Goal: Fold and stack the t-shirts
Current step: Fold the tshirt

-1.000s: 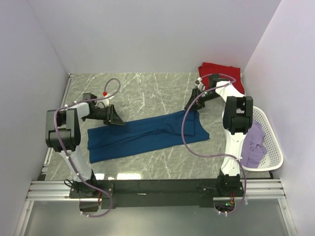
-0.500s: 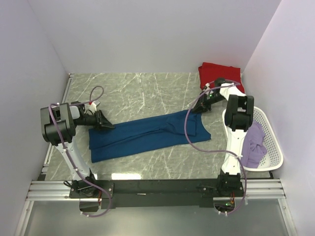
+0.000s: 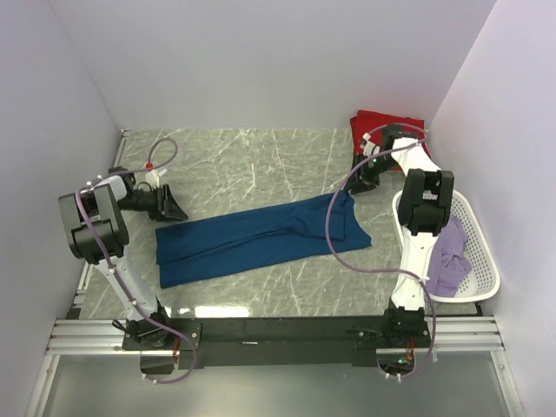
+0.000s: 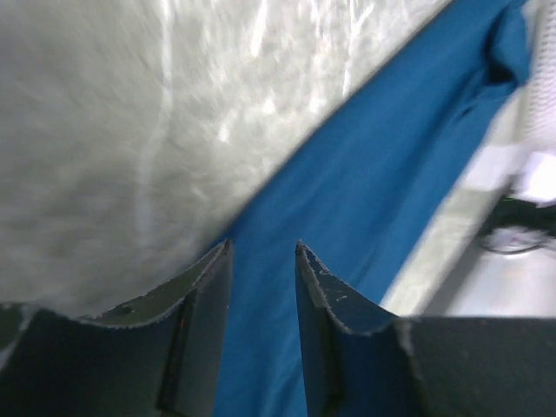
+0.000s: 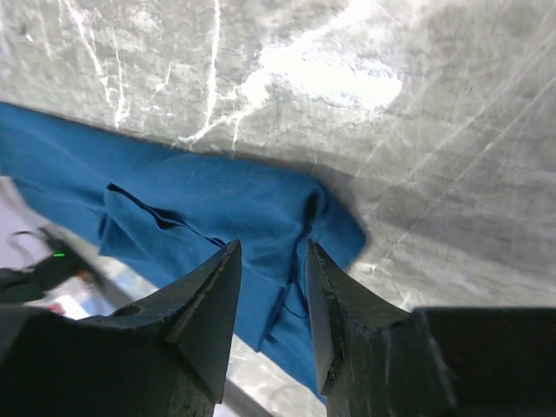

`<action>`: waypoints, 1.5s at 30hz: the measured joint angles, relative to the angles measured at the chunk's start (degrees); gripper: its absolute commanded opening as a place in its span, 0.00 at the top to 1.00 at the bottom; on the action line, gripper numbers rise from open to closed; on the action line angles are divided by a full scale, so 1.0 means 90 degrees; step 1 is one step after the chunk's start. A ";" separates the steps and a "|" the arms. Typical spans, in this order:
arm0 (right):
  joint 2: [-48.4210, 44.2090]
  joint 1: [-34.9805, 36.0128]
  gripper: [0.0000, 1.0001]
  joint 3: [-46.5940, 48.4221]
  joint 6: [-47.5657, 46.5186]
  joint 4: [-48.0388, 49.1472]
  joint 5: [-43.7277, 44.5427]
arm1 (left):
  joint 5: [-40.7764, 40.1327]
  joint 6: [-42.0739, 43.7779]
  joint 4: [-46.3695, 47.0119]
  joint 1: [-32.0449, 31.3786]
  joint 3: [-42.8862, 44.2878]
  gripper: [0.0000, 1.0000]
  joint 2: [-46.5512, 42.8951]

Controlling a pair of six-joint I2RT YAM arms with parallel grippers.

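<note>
Blue t-shirt (image 3: 261, 239) lies as a long folded strip mid tabletop (image 3: 252, 165), ends free for the next fold. Left hand (image 3: 167, 208) sits just off its left end and right hand (image 3: 359, 176) just off its right. Both are released and empty. Folded red t-shirt (image 3: 391, 129) at the far right corner is likely the stack base. Purple t-shirt (image 3: 447, 256) is in the basket (image 3: 482, 252). No readable writing.

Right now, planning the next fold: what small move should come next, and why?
Probably lower the left end effector onto the blue shirt's left end and grip: the shirt lies as a long strip, and that end effector is open, empty, aimed at its edge.
</note>
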 measured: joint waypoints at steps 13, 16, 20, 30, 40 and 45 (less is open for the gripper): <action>-0.0510 0.0636 0.60 -0.1035 -0.0602 -0.0299 0.1066 | -0.1778 0.3026 -0.1498 0.0032 0.0874 0.52 -0.0049; -0.0993 0.0639 0.62 -0.1615 -0.0699 -0.0362 0.1120 | -0.2096 0.3405 -0.1498 0.0032 0.0665 0.52 -0.0063; -0.1464 0.0707 0.63 -0.2018 -0.0809 -0.0398 0.1158 | -0.2266 0.3745 -0.1469 0.0032 0.0532 0.57 -0.0182; -0.0950 0.1134 0.67 -0.1989 -0.0879 -0.0476 0.2028 | -0.2633 0.3745 -0.1188 0.0049 0.0493 0.99 -0.0185; 0.0126 0.1877 0.68 0.0236 -0.0947 -0.0546 0.3568 | -0.2244 0.3364 -0.1207 0.0607 0.0393 0.82 -0.0143; 0.0770 0.2033 0.59 0.1736 -0.0947 -0.0092 0.4061 | -0.1982 0.3007 -0.0879 0.0952 0.0066 0.36 -0.0665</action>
